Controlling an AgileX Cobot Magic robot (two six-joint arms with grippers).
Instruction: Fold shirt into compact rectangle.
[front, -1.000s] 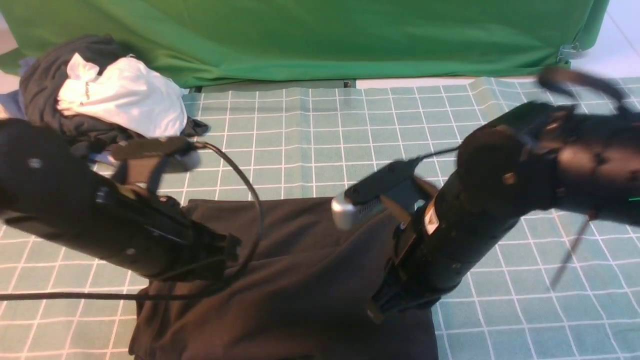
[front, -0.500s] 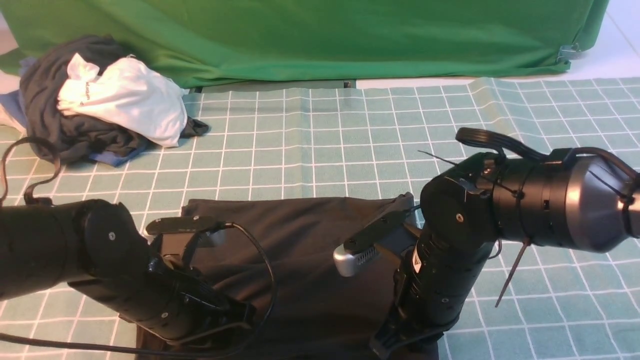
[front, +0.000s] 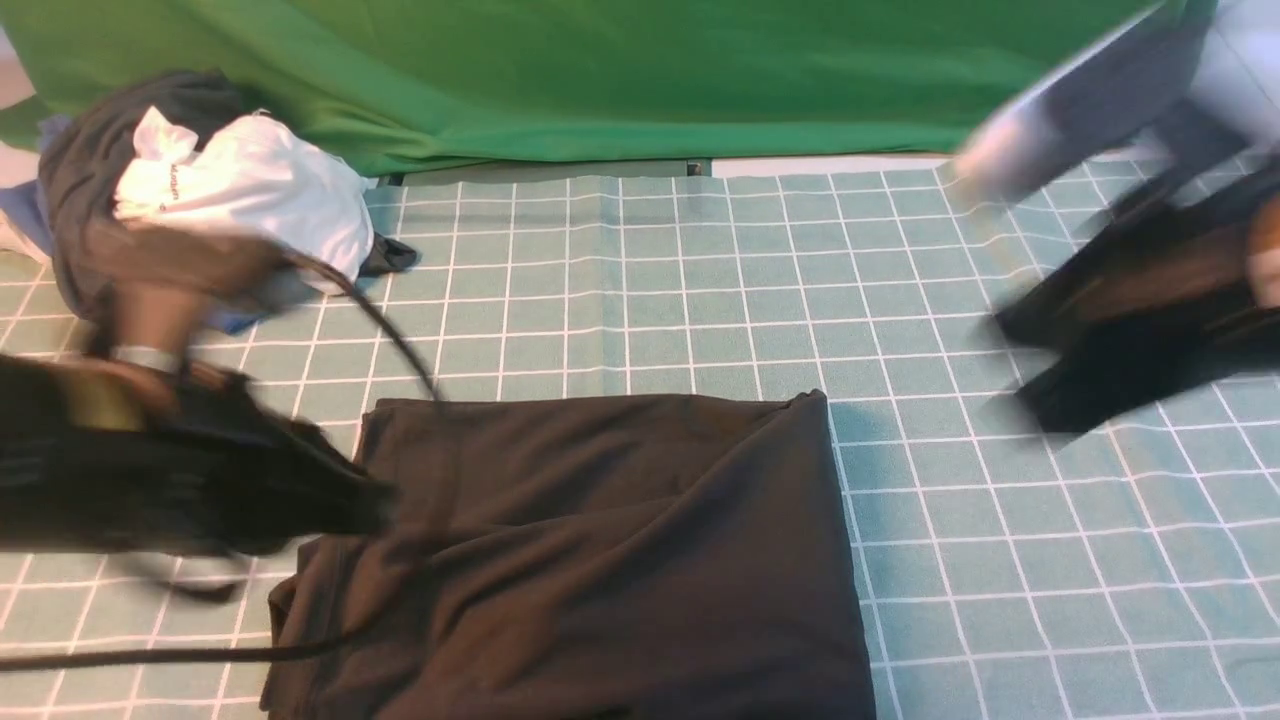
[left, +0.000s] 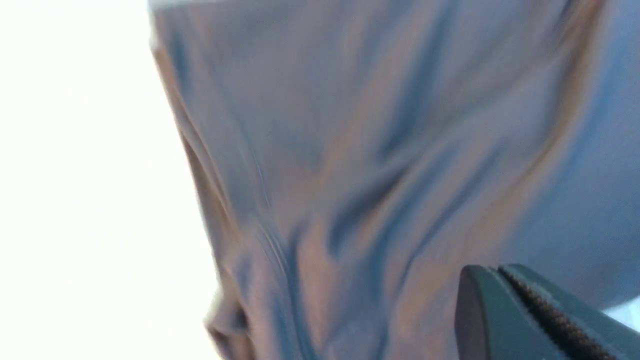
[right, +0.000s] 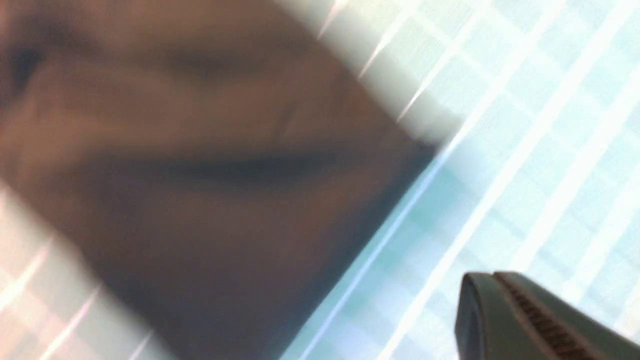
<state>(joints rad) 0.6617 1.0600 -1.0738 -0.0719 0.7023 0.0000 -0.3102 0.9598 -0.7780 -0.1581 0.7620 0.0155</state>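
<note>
The black left arm (front: 170, 480) is a blur at the near left, low and reaching inward. The black right arm (front: 1130, 300) is smeared at the far right. Both arms' dark green end effectors, left (left: 530, 310) and right (right: 525, 315), have their toothed jaws pressed together, nothing between them.

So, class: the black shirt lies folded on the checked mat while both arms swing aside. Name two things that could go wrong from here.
1. The shirt is wrinkled and its left edge uneven, so the rectangle may stay untidy unless smoothed.
2. The left arm is blurred with motion, its cable trailing by the shirt's far left corner; the cable might snag and drag the fold open.
</note>
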